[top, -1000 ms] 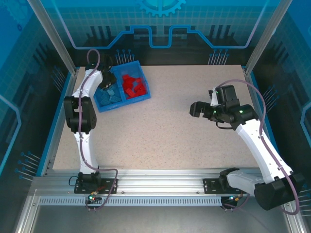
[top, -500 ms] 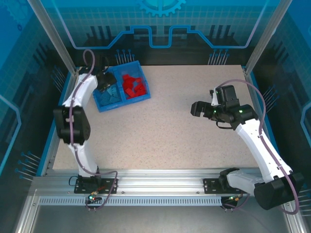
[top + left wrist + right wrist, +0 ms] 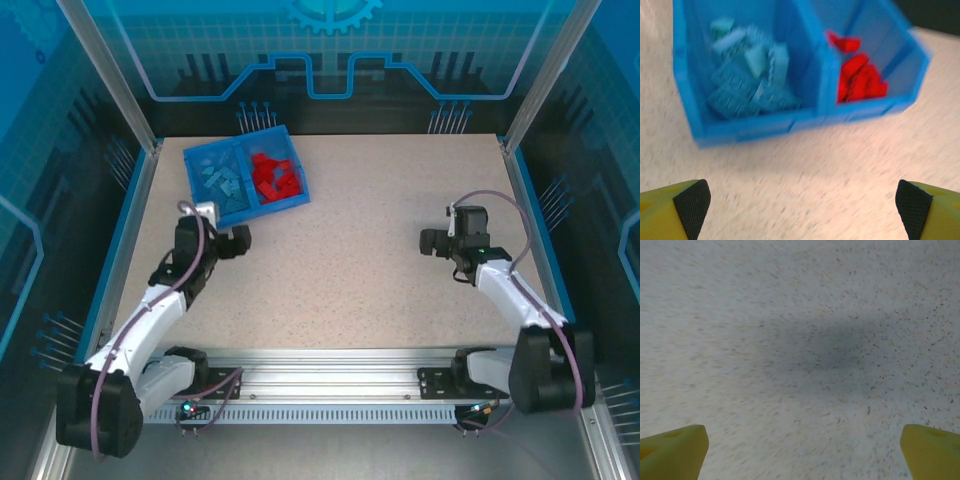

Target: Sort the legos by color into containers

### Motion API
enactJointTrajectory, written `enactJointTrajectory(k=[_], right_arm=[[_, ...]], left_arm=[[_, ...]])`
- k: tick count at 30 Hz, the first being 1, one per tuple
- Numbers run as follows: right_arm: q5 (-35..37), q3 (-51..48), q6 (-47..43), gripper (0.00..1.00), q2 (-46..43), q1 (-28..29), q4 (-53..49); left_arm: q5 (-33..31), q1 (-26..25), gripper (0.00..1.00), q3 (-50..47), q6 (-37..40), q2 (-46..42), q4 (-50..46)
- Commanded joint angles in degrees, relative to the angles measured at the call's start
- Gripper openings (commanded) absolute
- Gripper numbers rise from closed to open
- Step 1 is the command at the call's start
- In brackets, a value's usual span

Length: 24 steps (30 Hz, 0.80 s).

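Left gripper (image 3: 237, 243) is hanging with its jaws spread wide and nothing between them, just in front of the blue tray (image 3: 258, 212) at the far left of the table (image 3: 360, 280). Its wrist camera is looking between the two black-padded fingertips (image 3: 690, 200) at the tray's near wall (image 3: 760, 127).

Inside the tray, the light blue legos (image 3: 222, 185) are lying heaped in the left compartment, and the red legos (image 3: 272, 175) are lying piled in the right one, a central divider running between them. The wrist view is showing the same split, though blurred: light blue bricks (image 3: 747, 82) on the left, red bricks (image 3: 860, 80) on the right.

The tray is sitting at a slight angle near the table's far left corner. Well apart from it, on the right side of the table, the right gripper (image 3: 432, 242) is also standing fully parted and holding nothing, its yellow fingers (image 3: 672, 452) framing only speckled tabletop (image 3: 800, 340) and a soft shadow.
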Motion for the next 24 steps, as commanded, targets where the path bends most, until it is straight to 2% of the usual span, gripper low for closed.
enactJointTrajectory(k=[1, 5, 7, 9, 10, 12, 13, 14, 16, 18, 22, 24], right_arm=[[-2.0, -3.1, -4.6, 1.0, 5.6, -1.2, 18.7], [-1.7, -2.7, -4.0, 1.0, 13.8, -1.4, 33.2], [-3.1, 0.2, -5.3, 1.0, 17.2, -1.0, 31.4], [-4.0, -1.7, -9.6, 1.0, 16.8, 1.8, 35.3], [-5.2, -5.7, -10.6, 1.0, 15.1, 2.6, 40.5], [-10.2, -12.9, -8.7, 1.0, 14.9, -0.4, 53.3], [-9.1, -16.1, -8.0, 1.0, 16.4, -0.8, 61.5], [-6.0, -14.4, -7.4, 1.0, 14.5, -0.1, 54.6], [-1.5, -14.3, -9.1, 1.0, 15.6, 2.5, 56.4], [-2.1, -14.2, -9.0, 1.0, 15.4, 2.3, 55.9], [-5.3, -13.3, -9.5, 1.0, 15.2, 1.7, 53.7], [-5.3, -13.3, -9.5, 1.0, 15.2, 1.6, 53.7]], left_arm=[[-0.9, 0.3, 0.99, -3.2, 9.1, -0.1, 12.3], [0.9, 1.1, 0.99, -3.5, 11.3, 4.9, 14.2], [2.6, 2.2, 0.99, -3.9, 10.7, 6.6, 16.8], [4.4, 3.4, 0.99, -4.5, 9.5, 8.1, 19.7], [5.1, 3.8, 0.99, -4.8, 9.0, 8.9, 21.4], [7.1, 4.3, 0.99, -5.3, 9.0, 10.8, 24.6], [8.4, 4.5, 0.99, -5.2, 9.9, 12.2, 25.6], [8.9, 4.7, 0.99, -5.1, 10.7, 14.0, 27.0], [9.3, 5.2, 0.99, -5.5, 10.6, 17.6, 31.8], [9.8, 5.7, 0.99, -5.0, 10.2, 21.6, 37.3], [11.3, 6.2, 0.99, -2.2, 11.7, 28.2, 39.0], [12.4, 7.8, 0.99, -3.3, 10.1, 28.1, 40.3]])
